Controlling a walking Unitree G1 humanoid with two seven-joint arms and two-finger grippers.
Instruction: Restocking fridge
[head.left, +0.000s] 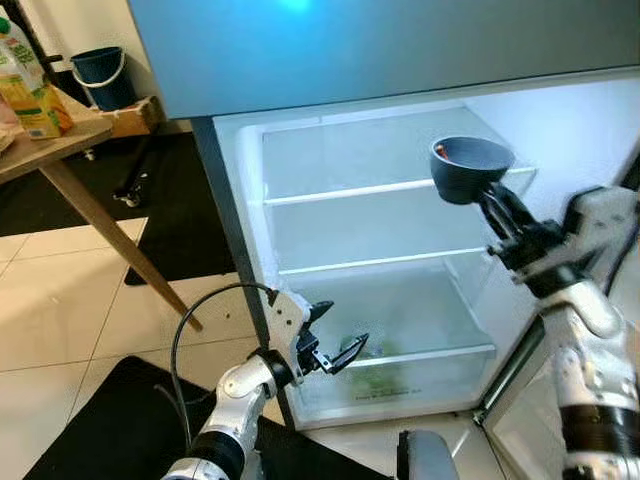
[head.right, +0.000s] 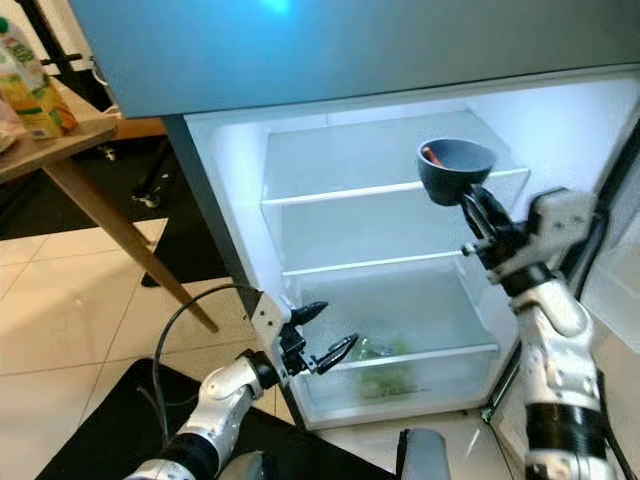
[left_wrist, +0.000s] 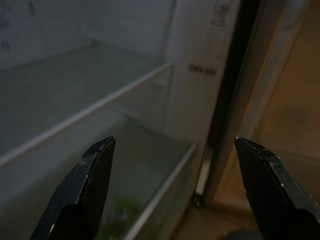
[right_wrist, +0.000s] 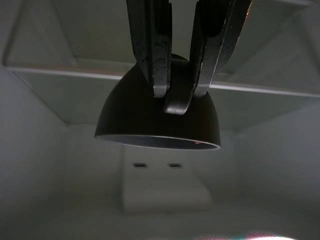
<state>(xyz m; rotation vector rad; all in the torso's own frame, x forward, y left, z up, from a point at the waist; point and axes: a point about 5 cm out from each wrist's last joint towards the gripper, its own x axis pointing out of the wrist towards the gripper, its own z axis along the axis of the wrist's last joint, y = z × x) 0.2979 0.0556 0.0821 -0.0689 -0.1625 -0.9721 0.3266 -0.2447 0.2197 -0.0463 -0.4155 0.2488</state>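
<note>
So the fridge (head.left: 250, 200) is standing wide open, lit up white inside, with glass shelves and a clear crisper drawer (head.left: 400, 375) at the bottom that has something green and leafy in it. The right gripper (head.left: 488, 203) is up high at the front edge of the top shelf (head.left: 330, 190), clamped tight on a small handle or tab on a dark grey-blue bowl (head.left: 468, 167). The bowl is tipped a bit, held in the air right at the shelf's front right corner, and I can't tell if it's touching the glass or just above it. There's a little reddish thing (head.right: 431, 154) inside the bowl, too small to make out. In the right wrist view you can see the two black fingers (right_wrist: 150, 45) pinched on that tab with the rounded bowl hanging past them and the white fridge interior behind. The left gripper (head.left: 333, 348) is down low by the fridge's left wall, just in front of the crisper drawer, fingers spread wide apart and holding nothing. Off to the robot's left there's a wooden table (head.left: 60, 150) with a juice carton (head.left: 25, 85) on it, a blue bucket (head.left: 105, 75) on a low box behind it, and a black mat (head.left: 100, 420) on the pale tile.
</note>
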